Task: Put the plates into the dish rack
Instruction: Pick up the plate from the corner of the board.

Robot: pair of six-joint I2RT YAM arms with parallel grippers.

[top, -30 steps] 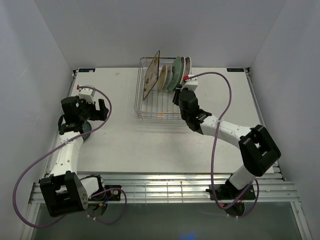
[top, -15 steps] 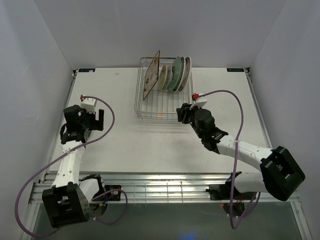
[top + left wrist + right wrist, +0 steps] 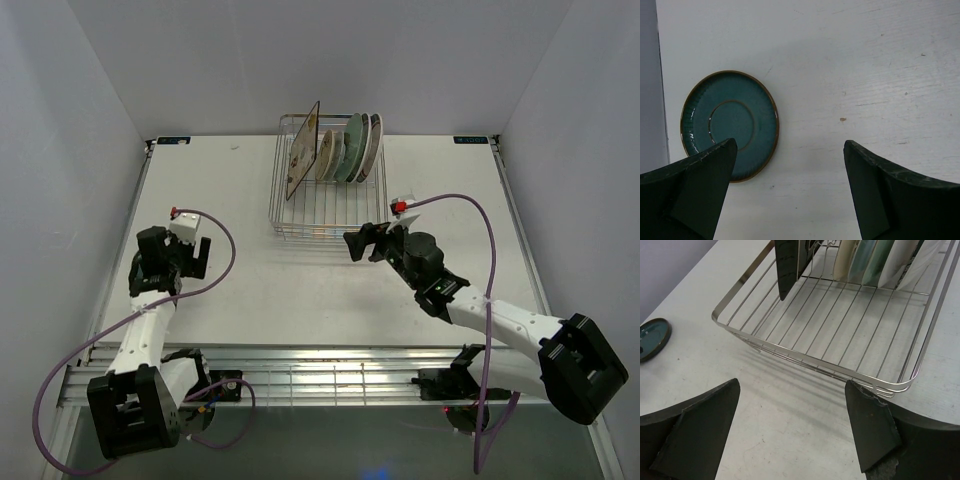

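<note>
- Looks like the last lap of this one. The rectangular silver wire dish rack is carrying nearly all the crockery. One small round dark teal plate is lying flat on the white worktop, well off to the rack's left and on its near side.
- In the rack, a square glossy floral plate is standing on edge at the far-left. A row of round plates is leaning upright just to its right, with the large pale green plate in the middle and white plates at the right end. I can't count them for sure. The rack's near half is showing bare wire.
- The left gripper is hovering over the teal plate, jaws spread wide with nothing in them. The plate is sitting under one jaw, not centred between the two.
- The right gripper is hanging just off the rack's near edge, jaws also wide and empty.
- My guess is the teal plate pick-up is the step in hand. Next it needs to be lined up so one jaw catches the rim, which is fiddly on a flat plate. Then it goes over to the rack, stood up in that open near half.
</note>
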